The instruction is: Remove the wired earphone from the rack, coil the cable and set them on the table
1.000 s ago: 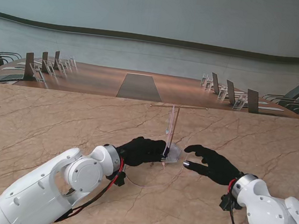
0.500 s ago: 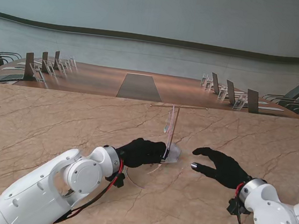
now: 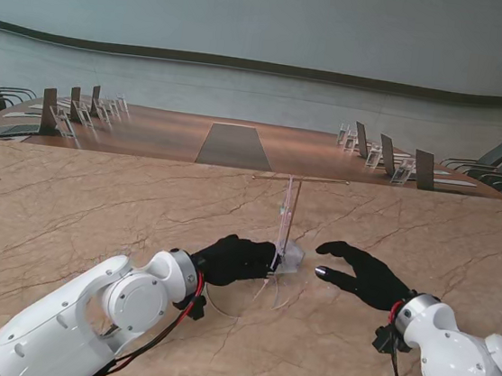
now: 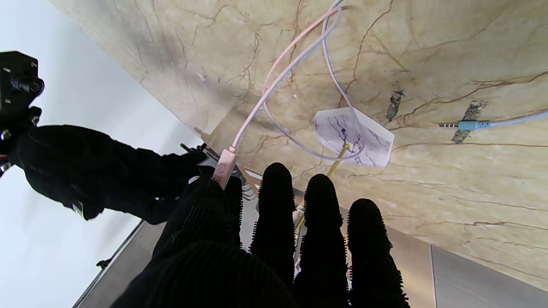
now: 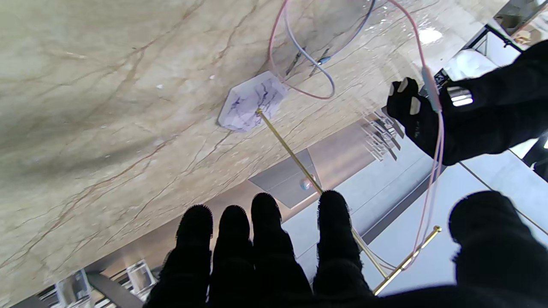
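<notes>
Your left hand [image 3: 238,259] sits at the base of the rack [image 3: 291,218], near the middle of the table [image 3: 67,212], with its thumb and forefinger pinching the pink inline remote of the wired earphone [image 4: 225,164]. From that pinch the cable [image 4: 274,85] loops down onto the marble beside the rack's white base [image 4: 353,137], and its blue plug [image 4: 469,125] lies flat on the table just beside that base. Part of the cable also hangs from the rack's gold crossbar [image 5: 406,259]. Your right hand [image 3: 359,273] hovers just right of the rack, fingers spread, holding nothing.
</notes>
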You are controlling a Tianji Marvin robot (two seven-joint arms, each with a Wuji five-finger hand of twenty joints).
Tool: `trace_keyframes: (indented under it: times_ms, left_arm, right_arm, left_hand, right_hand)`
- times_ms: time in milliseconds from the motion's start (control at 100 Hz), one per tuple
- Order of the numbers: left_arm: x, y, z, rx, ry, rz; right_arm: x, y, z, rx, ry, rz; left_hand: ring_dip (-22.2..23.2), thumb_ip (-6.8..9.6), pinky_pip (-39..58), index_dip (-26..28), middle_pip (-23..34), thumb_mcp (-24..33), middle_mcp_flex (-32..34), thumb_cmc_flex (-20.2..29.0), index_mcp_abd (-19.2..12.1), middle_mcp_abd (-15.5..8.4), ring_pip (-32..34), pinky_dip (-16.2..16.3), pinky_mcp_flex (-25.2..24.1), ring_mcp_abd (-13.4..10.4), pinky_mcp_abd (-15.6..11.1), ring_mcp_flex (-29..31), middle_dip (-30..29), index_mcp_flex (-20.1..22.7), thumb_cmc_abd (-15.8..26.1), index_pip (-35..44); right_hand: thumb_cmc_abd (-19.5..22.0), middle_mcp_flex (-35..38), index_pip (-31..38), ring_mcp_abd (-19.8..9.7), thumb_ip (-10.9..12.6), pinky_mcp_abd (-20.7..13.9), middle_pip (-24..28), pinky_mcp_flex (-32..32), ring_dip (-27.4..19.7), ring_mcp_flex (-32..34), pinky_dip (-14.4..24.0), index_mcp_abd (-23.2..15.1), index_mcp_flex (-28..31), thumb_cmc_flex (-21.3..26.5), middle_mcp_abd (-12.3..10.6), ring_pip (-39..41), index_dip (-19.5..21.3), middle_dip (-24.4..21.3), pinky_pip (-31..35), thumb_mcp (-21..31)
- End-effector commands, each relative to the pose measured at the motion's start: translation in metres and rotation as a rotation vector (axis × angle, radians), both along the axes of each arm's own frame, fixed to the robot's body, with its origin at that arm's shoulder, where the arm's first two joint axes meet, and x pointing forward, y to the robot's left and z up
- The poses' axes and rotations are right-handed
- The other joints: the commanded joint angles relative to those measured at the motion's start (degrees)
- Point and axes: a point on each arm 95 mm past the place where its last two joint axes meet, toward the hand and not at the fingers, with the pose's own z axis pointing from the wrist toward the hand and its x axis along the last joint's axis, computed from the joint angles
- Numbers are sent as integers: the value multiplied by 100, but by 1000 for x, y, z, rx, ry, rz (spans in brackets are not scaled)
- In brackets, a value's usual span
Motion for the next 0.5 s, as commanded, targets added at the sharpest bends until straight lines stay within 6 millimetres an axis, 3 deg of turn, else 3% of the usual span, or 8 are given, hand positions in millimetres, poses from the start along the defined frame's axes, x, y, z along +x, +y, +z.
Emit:
trace_keyframes:
  times_ms: [0,160,260,490]
  left_arm:
    - [-6,0,-4,6,11,-6]
    - [-11,1,-7,18,14,-11]
    - [-13,0,-9,21,20,-15]
    - [-19,-3,-12,26,32,-31]
  right_arm:
    - [5,5,5,6,-16,22]
    - [15,13,10,35,-13,58]
    - [20,19,12,34,-16,79]
    - [31,31,13,59,3,124]
  left_hand:
    - [-35,-52,-30,56,-35,-24,-113,423,2,-139,23,-52,-74,-153,27,-68,73,-161,25,127]
    - [-38,-52,-67,36,-35,-20,-120,427,-2,-128,24,-69,-78,-140,37,-76,62,-171,27,124]
    - [-38,-53,-74,26,-29,-20,-121,430,-1,-126,27,-71,-75,-133,38,-83,62,-172,25,128]
    - [-36,-55,-76,1,-21,-24,-128,422,1,-125,40,-70,-70,-138,46,-86,58,-183,30,136]
  right_hand:
    - [256,-122,69,-179,114,-324,79,44,69,76,148,56,-135,-14,99,114,33,47,-163,-88]
    - [240,-128,55,-169,110,-350,142,27,77,61,144,143,-124,-18,128,189,13,63,-45,-82]
    - [13,-238,66,-248,101,-429,146,-115,49,4,76,191,-117,95,56,206,-7,48,289,-23]
    - [61,-221,-42,-143,75,-411,228,-258,50,80,-197,263,-157,-76,129,242,-90,58,918,29]
